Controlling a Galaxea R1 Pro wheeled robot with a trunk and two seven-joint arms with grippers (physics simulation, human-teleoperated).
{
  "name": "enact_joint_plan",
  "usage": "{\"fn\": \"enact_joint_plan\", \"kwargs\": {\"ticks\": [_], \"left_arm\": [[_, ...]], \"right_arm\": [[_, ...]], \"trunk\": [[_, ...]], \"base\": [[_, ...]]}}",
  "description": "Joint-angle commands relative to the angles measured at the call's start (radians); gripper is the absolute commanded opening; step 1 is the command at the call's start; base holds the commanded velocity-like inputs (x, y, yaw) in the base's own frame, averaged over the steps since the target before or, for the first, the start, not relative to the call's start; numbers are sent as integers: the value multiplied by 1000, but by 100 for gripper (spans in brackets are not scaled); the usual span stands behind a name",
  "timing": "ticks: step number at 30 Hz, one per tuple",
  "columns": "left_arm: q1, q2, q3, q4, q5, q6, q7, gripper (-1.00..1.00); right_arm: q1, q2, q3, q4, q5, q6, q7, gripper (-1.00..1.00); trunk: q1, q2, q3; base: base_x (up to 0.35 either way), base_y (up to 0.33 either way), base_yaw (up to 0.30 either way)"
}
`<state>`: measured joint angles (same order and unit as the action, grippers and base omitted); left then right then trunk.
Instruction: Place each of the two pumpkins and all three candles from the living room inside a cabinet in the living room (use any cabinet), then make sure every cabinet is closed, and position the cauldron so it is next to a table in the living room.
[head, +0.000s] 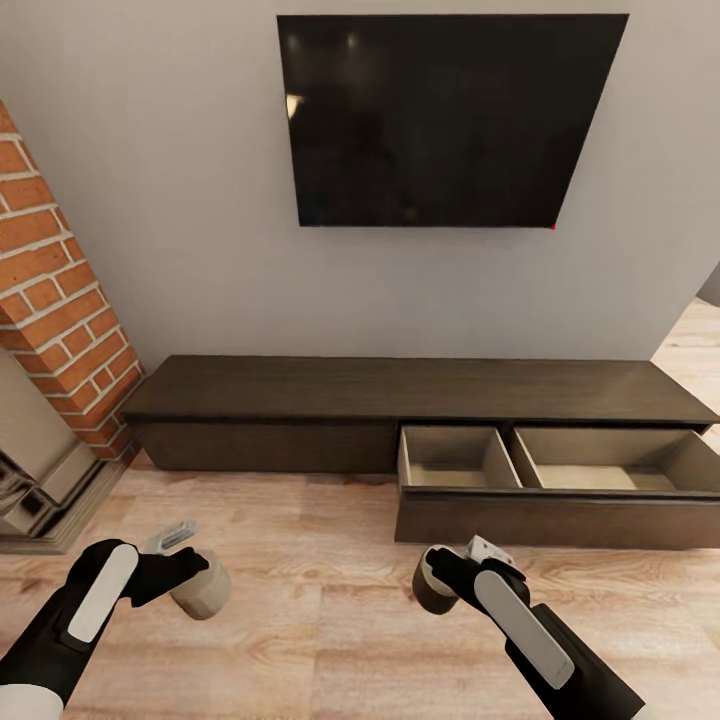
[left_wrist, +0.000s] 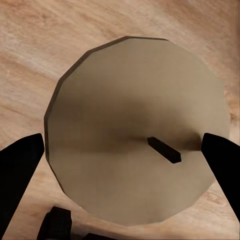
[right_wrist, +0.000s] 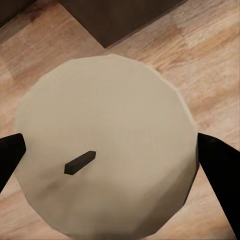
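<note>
We hold two candles above the wooden floor (head: 330, 640). The left gripper (head: 195, 580) is clamped on a tan candle (head: 203, 590), its fingertips (left_wrist: 20, 165) pressing opposite sides of the round top, where a short dark wick shows. The right gripper (head: 440, 580) is clamped the same way on a second candle (head: 432, 585), paler in the wrist view, with a dark corner of the cabinet (head: 420, 400) beyond it. Our own arms hide only part of both candles in the head view.

The long dark cabinet stands against the grey wall, under a black television (head: 445, 120). Its right drawer (head: 550, 480) is pulled out, showing two pale compartments, the right one cut off by the picture's edge. A brick fireplace (head: 60, 300) stands at the cabinet's left end. Open floor lies between us and the drawer front.
</note>
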<state>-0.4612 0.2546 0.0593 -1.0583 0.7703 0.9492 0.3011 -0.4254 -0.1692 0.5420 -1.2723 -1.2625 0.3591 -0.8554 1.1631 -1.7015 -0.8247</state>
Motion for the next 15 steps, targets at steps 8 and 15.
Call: {"fn": "enact_joint_plan", "kwargs": {"ticks": [8,15], "left_arm": [[-1,3,-1,-36,14,3,8,-100],[-1,-1,-4,-55,14,3,9,-100]], "right_arm": [[-1,-1,0,-9,30,2,-8,-100],[-1,-1,-6,-10,31,3,-6,-100]], "trunk": [[0,0,-1],[0,0,-1]], "base": [[16,-44,1],[152,-206,0]]}}
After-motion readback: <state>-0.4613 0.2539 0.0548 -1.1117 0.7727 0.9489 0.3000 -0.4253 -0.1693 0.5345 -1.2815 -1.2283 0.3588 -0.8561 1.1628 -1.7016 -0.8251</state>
